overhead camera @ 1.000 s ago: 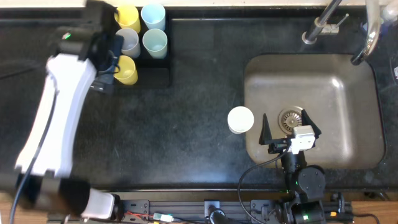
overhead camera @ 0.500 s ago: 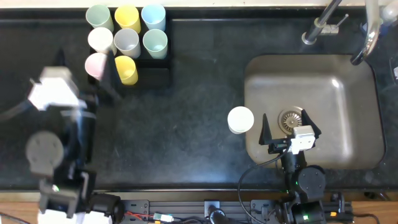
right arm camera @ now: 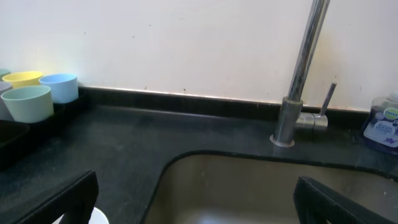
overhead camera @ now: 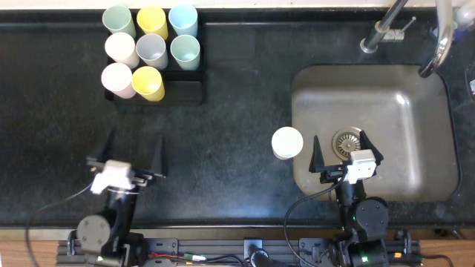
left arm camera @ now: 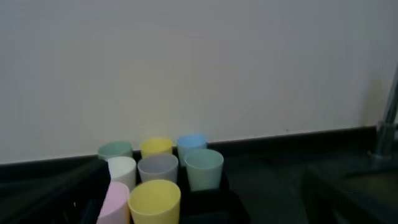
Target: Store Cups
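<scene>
A black tray (overhead camera: pixel 189 92) at the counter's back left holds several upright pastel cups, with a pink cup (overhead camera: pixel 117 79) and a yellow cup (overhead camera: pixel 148 83) in its near row. The slot to the right of that yellow cup is bare. The left wrist view looks at the same cups from the front, with the pink cup (left arm camera: pixel 115 202) nearest. A white cup (overhead camera: pixel 287 142) stands alone on the counter by the sink's left rim. My left gripper (overhead camera: pixel 133 148) stands open near the front edge, well short of the tray. My right gripper (overhead camera: pixel 344 150) is open over the sink, beside the white cup (right arm camera: pixel 94 217).
A steel sink (overhead camera: pixel 415 96) takes up the right side, with a faucet (right arm camera: pixel 298 81) at its back rim and a soap bottle (right arm camera: pixel 382 124) at the far right. Dark counter (overhead camera: pixel 223 148) stretches between tray and sink.
My left arm has pulled back from the tray to the counter's front. The pink cup, hidden under the arm before, now stands uncovered in the tray. The right arm has kept still.
</scene>
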Motion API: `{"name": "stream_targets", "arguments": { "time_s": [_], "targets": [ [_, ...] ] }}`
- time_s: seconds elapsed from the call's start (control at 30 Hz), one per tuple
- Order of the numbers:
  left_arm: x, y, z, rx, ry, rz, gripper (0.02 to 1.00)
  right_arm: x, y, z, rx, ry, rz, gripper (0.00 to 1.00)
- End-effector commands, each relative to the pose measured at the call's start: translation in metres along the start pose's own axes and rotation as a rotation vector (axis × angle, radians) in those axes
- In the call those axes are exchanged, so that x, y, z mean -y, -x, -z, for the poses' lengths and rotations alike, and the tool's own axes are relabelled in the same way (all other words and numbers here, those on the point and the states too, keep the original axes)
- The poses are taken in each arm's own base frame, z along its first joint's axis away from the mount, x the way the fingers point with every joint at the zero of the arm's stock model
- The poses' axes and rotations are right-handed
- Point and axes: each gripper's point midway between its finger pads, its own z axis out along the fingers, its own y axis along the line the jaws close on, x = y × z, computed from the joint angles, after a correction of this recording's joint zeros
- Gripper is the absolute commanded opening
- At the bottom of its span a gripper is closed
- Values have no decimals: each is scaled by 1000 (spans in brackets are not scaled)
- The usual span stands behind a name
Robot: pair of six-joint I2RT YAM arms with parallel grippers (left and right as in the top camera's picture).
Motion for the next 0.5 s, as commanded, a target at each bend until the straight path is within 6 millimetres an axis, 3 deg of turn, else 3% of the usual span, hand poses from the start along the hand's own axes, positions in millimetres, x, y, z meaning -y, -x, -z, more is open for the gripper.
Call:
{"name": "stream_targets", "arguments": {
  "time_s": [0.03, 0.1, 0.5],
  "targets": [
    [12, -53, 5, -187, -69, 2, 1000, 2, -4, 0, -2, -10, 3, 998],
    [12, -76, 11, -282, -70, 13, 998, 2, -4, 0, -2, -10, 3, 996],
    [11, -76, 11, -282, -66, 12, 1000, 2, -4, 0, -2, -10, 3, 998]
  ]
}}
